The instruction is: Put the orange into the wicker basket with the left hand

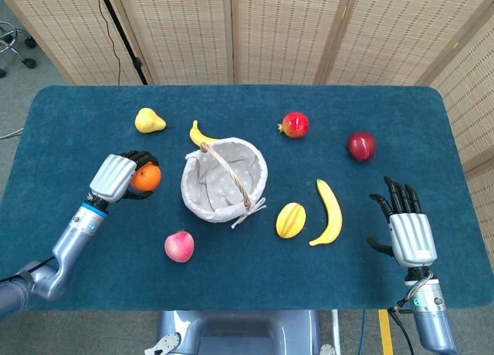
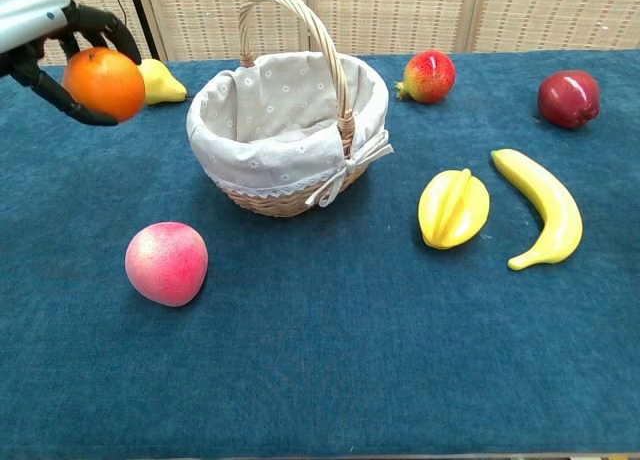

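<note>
left hand grips the orange, dark fingers curled over and under it, silver back of the hand facing up. the hand is left of the wicker basket, near it but not touching. in the chest view the orange sits above the cloth, level with the basket rim, and the left hand wraps it from the left side. left forearm runs from the lower-left table edge up and right toward the basket, wrist roughly straight.

right hand is well right of the basket, past the large banana, palm down, fingers spread and pointing away from the robot, holding nothing. it hovers well above the cloth. not visible in chest view.

basket stands upright, handle arching across it, grey lining inside.

around the basket: pink peach in front and left, yellow starfruit and large banana to the right, small banana touching the rim behind it, yellow pear behind and left, pomegranate behind and right, red apple further right. all lie on the blue table cloth.
</note>
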`<state>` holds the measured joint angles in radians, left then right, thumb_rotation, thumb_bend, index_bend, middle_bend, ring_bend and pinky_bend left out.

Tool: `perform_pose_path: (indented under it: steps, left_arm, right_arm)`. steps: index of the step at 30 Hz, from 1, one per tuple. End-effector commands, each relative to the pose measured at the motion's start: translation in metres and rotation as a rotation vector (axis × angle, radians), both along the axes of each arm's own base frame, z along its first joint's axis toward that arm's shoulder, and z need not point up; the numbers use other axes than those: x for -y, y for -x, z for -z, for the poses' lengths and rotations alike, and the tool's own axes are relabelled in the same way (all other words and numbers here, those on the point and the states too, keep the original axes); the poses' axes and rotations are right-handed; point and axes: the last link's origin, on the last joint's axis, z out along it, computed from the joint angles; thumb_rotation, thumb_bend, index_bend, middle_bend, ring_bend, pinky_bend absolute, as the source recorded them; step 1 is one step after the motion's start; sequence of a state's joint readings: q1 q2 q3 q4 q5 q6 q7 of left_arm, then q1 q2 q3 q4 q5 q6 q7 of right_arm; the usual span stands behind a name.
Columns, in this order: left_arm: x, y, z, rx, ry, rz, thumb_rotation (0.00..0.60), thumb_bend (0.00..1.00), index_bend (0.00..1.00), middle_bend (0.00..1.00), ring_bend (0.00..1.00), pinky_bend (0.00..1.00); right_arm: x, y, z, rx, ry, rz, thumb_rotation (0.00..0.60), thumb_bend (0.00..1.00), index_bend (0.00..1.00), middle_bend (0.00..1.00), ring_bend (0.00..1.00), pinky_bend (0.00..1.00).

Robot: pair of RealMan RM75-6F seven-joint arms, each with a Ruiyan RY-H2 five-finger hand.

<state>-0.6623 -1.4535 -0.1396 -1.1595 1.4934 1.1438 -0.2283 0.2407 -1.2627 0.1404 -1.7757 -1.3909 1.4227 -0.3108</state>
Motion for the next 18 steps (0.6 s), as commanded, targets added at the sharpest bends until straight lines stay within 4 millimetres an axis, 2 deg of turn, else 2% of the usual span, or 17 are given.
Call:
perform_pose_path:
  steps: [1,9,18]
  left_arm:
    - [0.000,-0.020,-0.028,0.016,-0.061,0.043,0.600,0.33,0.70,0.59,0.54,0.53]
    - [-0.013,-0.052,-0.027,0.011,-0.059,0.073,0.600,0.33,0.70,0.59,0.54,0.53]
    - [-0.031,-0.078,0.004,-0.014,0.004,0.076,0.600,0.33,0.70,0.59,0.54,0.53]
  right_arm:
    - [0.000,0.000,0.002,0.001,-0.007,0.002,0.600,0.00,0.23,0.00,0.00,0.00]
    - [0.002,0.002,0.004,0.005,-0.023,0.014,0.600,0.00,0.23,0.00,0.00,0.00]
    - [0.002,0.004,0.001,0.019,-0.021,0.020,0.600,0.00,0.23,0.00,0.00,0.00]
